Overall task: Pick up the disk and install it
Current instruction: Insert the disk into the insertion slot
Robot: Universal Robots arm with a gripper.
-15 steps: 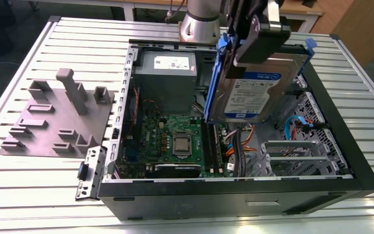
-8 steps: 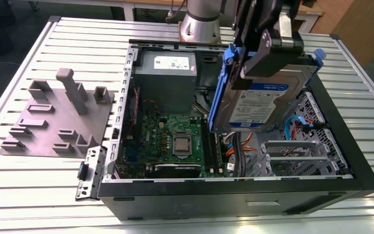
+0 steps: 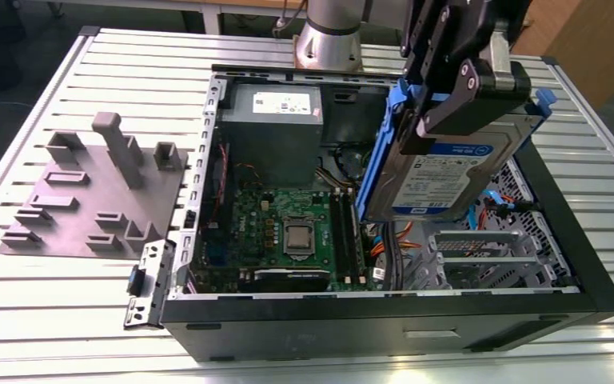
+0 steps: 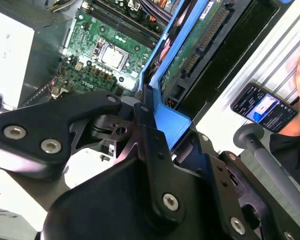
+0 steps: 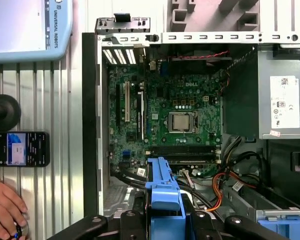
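1. We saw the gripper [image 3: 465, 102] clamped on the disk [image 3: 451, 172]. In the second wrist view its black fingers [image 4: 155, 155] pressed on either side of the blue rail at the disk's upper end, with no gap.
2. The disk hung nearly upright and slightly tilted over the open computer case [image 3: 392, 324]. It was on the exterior view's right, above the silver drive cage [image 3: 478, 256]. We could not tell whether its lower edge touched anything.
3. The wrist stood at the top of the exterior view with the gripper pointing down into the case. The arm's base [image 3: 328, 40] sat on the table [image 3: 61, 312] behind the case.
4. The disk was flat silver-grey metal with a white-and-blue label and glossy blue plastic rails. The fingers were matte black links with silver bolts. A green motherboard [image 3: 281, 232] lay flat in the case beside a grey power-supply box [image 3: 275, 136], and the table was ribbed aluminium.
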